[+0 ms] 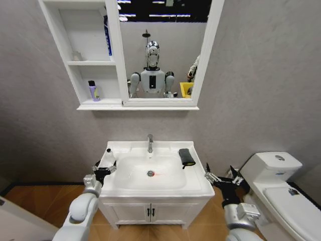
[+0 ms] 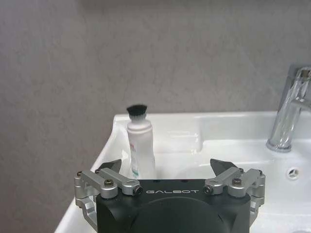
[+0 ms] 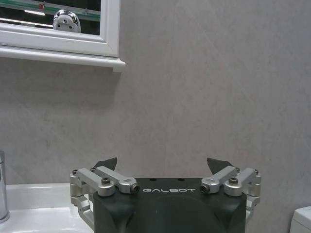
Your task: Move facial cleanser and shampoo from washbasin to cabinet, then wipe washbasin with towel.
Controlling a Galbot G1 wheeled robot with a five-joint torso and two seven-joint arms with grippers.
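- Head view: the left gripper (image 1: 104,169) sat at the left rim of the washbasin (image 1: 195,188), fingers spread, just short of the white tube (image 1: 107,156) standing on the back-left corner. The step in hand looked like reaching for this tube, probably the facial cleanser. To do it well, the gripper would need to centre on the tube's body and close below the cap without tipping it. The towel (image 1: 187,156) lay folded right of the tap (image 1: 150,143). A purple bottle (image 1: 93,91) already stood on the lower shelf of the cabinet (image 1: 64,39). The right gripper (image 1: 220,179) waited, fingers released, off the basin's right edge, near the toilet (image 1: 281,188).
- Left wrist view: this showed what the head view could not, namely that the tube (image 2: 140,145), black-capped, stood upright but nearer one finger (image 2: 111,165) than midway, so a small sideways correction seemed wise.
- Right wrist view: the right gripper (image 3: 163,165) faced bare wall, holding nothing, with the mirror frame (image 3: 112,29) above.
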